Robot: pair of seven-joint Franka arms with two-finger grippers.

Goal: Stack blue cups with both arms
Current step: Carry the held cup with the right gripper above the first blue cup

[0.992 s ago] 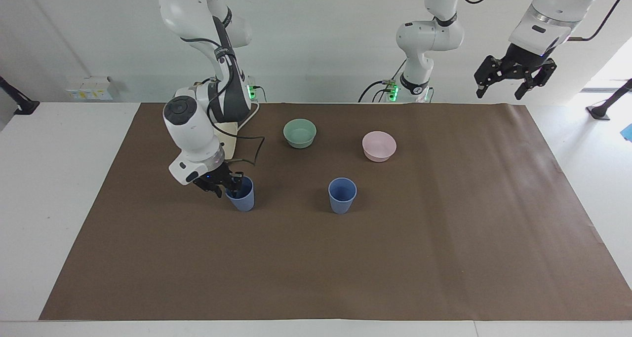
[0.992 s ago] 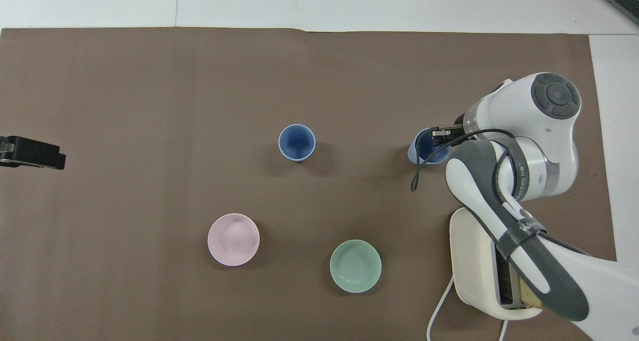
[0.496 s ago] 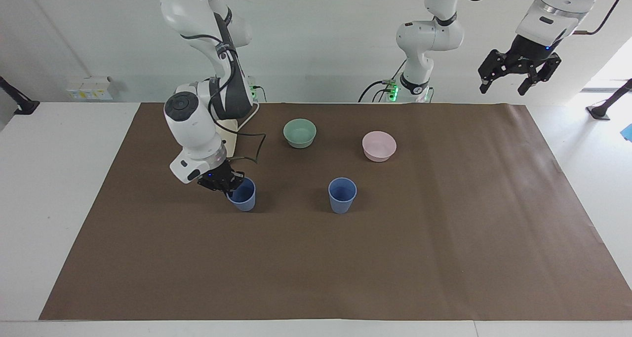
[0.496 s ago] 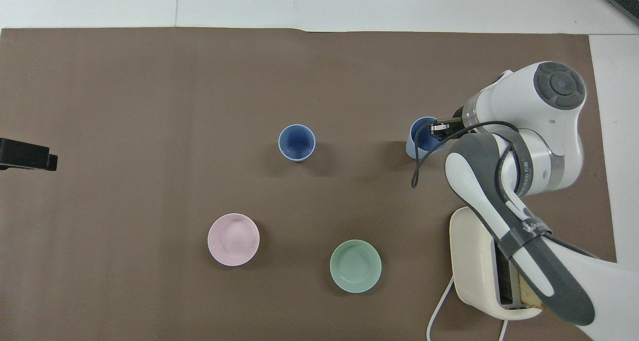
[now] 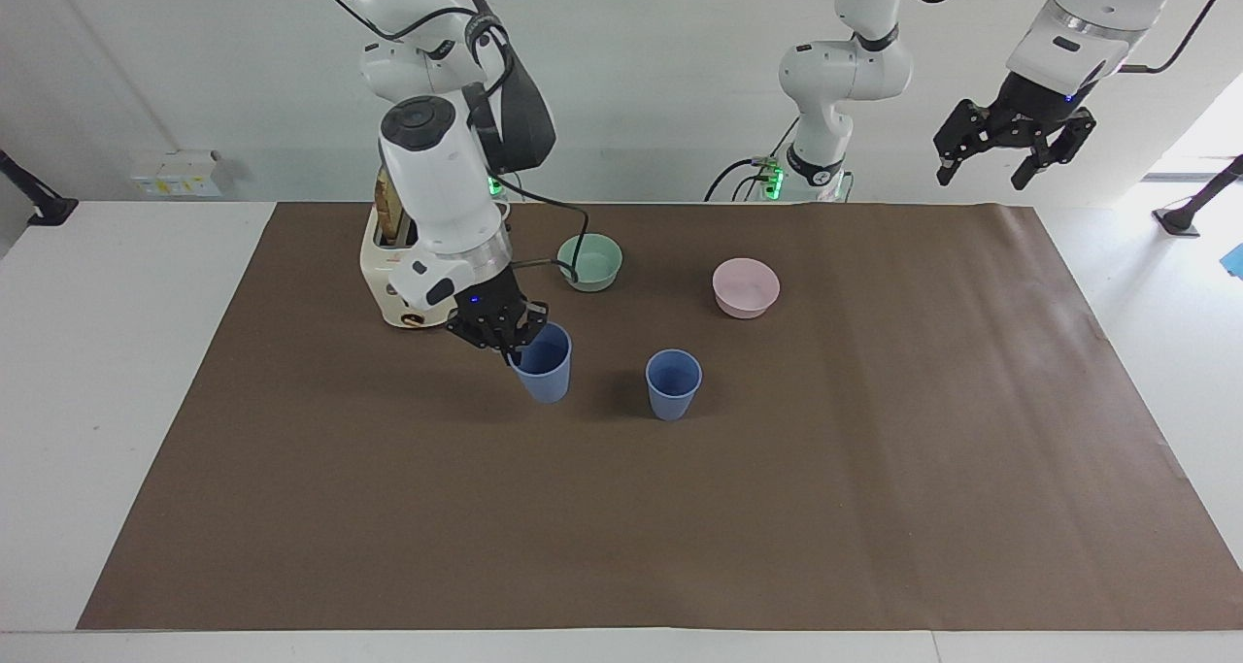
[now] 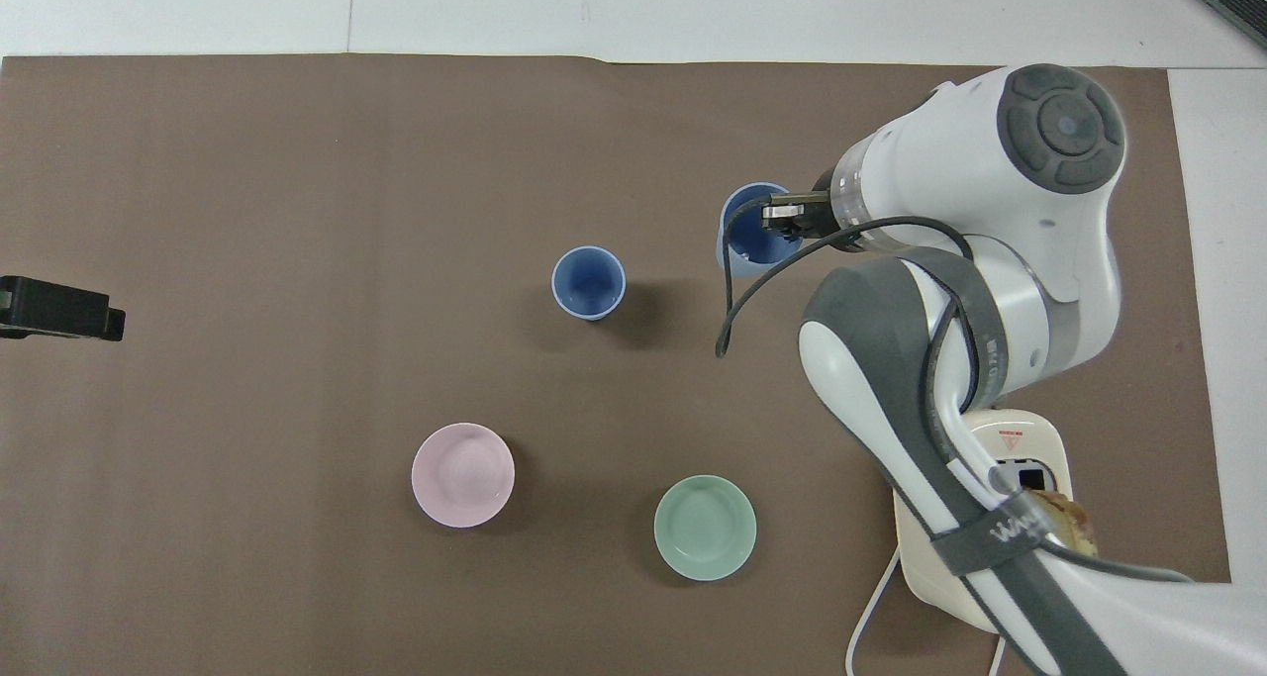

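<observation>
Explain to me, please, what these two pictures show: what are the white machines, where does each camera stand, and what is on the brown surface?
The white machines are two robot arms, each ending in a black pincer. One picture faces them from across the table; the other looks down from above their end. The right pincer grips the rim of one blue cup, lifted over the brown mat. The second blue cup stands upright on the mat. Nearer to the robots sit a green bowl and a pink bowl, and a cream toaster toward the right arm's end. The left pincer waits open, high in the air at the left arm's end of the table.
</observation>
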